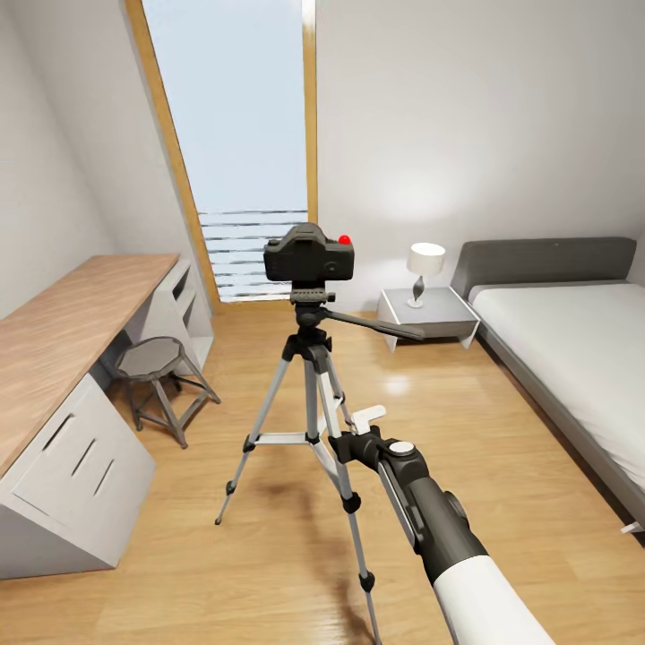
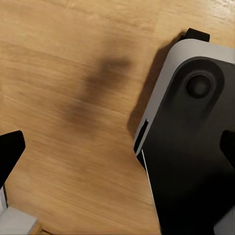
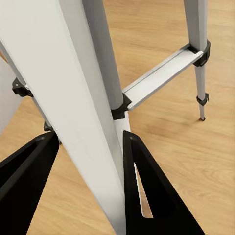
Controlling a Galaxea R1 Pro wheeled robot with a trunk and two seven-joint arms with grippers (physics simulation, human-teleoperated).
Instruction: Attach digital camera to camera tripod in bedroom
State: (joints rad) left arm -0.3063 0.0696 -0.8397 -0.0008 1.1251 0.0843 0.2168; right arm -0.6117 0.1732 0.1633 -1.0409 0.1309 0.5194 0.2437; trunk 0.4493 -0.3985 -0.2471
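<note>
The right pincer [image 3: 88, 181], fingers apart, straddles a silver leg of the camera tripod [image 1: 309, 376]; the digital camera [image 1: 308, 254] sits atop it.

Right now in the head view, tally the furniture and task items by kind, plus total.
Digital camera: 1, on the tripod head
Camera tripod: 1
Stool: 1
Desk: 1
Bed: 1
Nightstand: 1
Table lamp: 1
Total: 7

Tripod leg [image 3: 83, 112] between hand [image 3: 90, 188] fingers.
</note>
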